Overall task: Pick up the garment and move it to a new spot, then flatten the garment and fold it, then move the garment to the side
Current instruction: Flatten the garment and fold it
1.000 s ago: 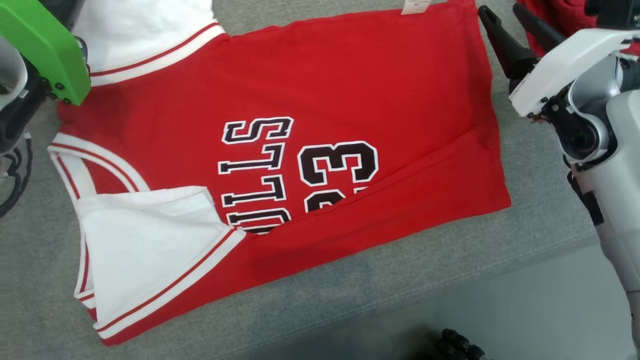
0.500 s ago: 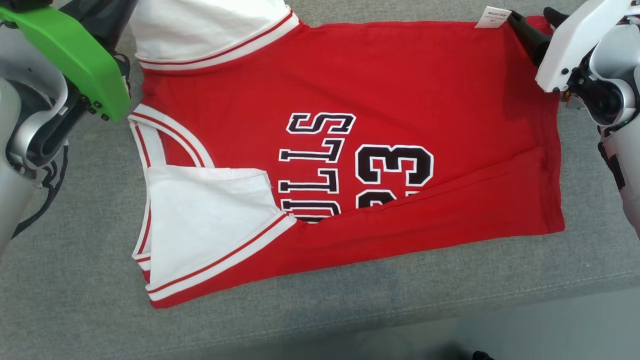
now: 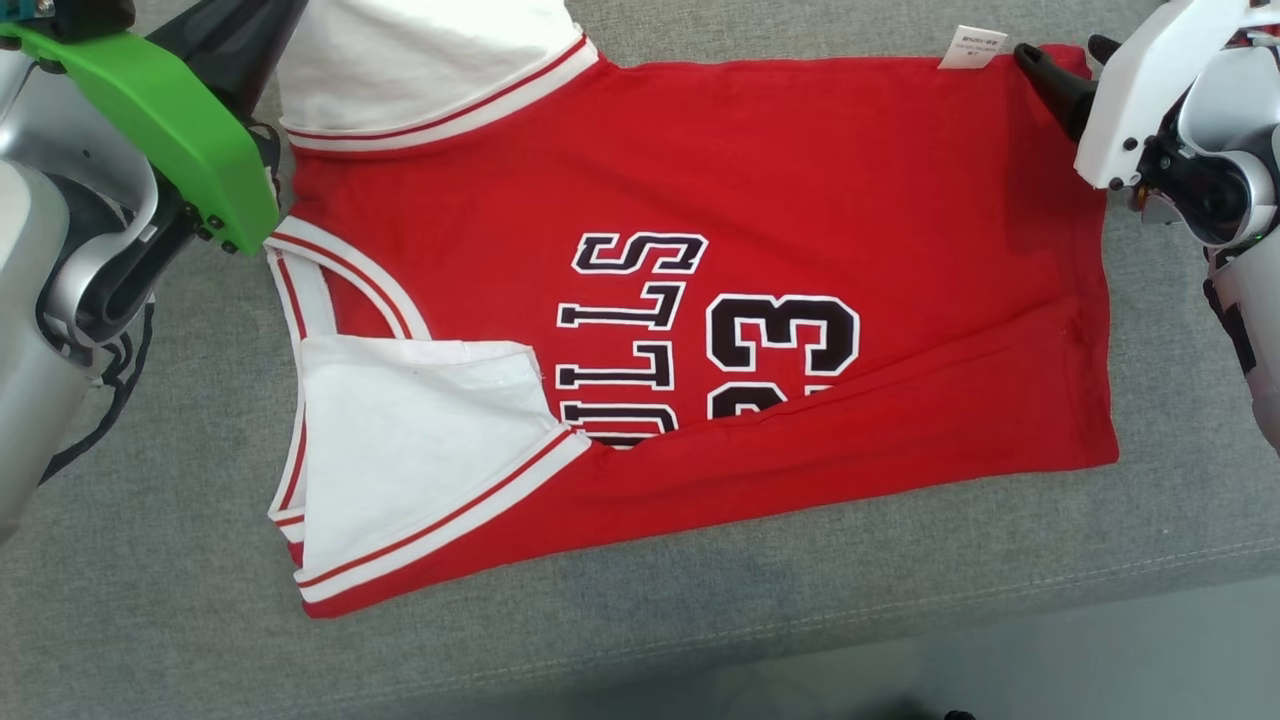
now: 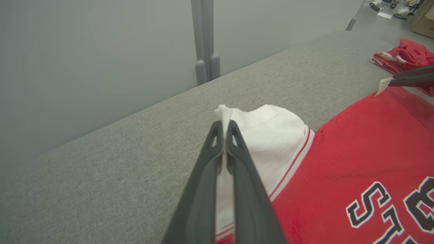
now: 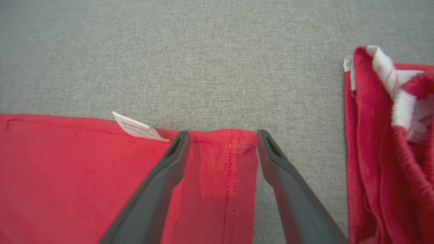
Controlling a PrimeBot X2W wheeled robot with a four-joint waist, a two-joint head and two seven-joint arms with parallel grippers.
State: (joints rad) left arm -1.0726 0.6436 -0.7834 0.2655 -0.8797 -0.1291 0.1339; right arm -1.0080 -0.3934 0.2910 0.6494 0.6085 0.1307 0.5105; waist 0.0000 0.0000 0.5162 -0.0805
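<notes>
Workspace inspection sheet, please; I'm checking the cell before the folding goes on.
Surface: grey fabric surface, a seam along its near edge.
Job's things: red jersey lies flat, print up, near edge folded over the number; white tag at its far hem.
Clutter: second red-and-white garment bunched beside the hem corner.
Grippers: left gripper shut on the jersey's white shoulder fabric; right gripper open, fingers astride the hem corner.
Cables: black cable loops beside the left arm.
Surroundings: grey wall and post behind; floor in front.

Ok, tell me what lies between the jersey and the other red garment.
Bare grey surface separates jersey and red garment, in the right wrist view.
</notes>
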